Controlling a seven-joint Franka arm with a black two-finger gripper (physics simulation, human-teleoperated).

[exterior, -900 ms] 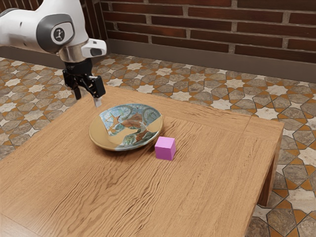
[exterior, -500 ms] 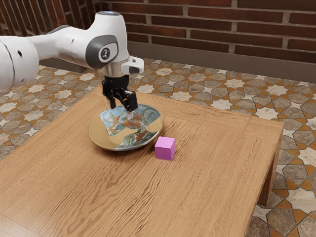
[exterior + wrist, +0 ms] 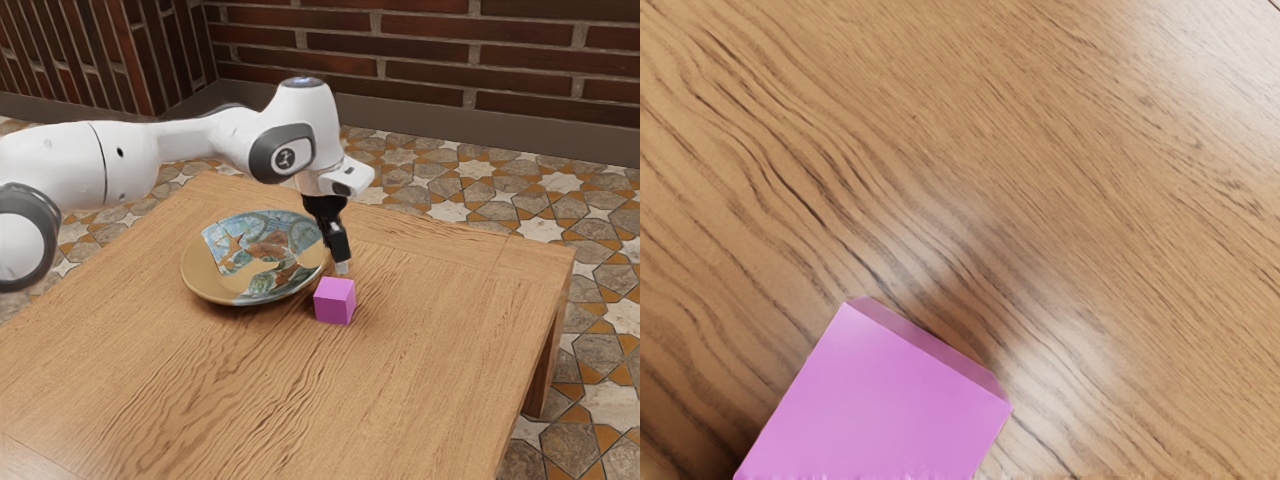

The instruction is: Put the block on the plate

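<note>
Wavy-grained wood [image 3: 210, 390], smooth pink cube [image 3: 334, 303], round patterned plate [image 3: 262, 262] — hand [image 3: 341, 267] empty, opening unclear.

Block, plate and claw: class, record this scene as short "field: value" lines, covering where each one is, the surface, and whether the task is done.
block: pink cube, on the table, beside the plate
plate: patterned in blue, green and brown, on the table
claw: close above the block
table: wooden, with visible grain
floor: star-patterned tiles
task: not done; block not on plate
</note>
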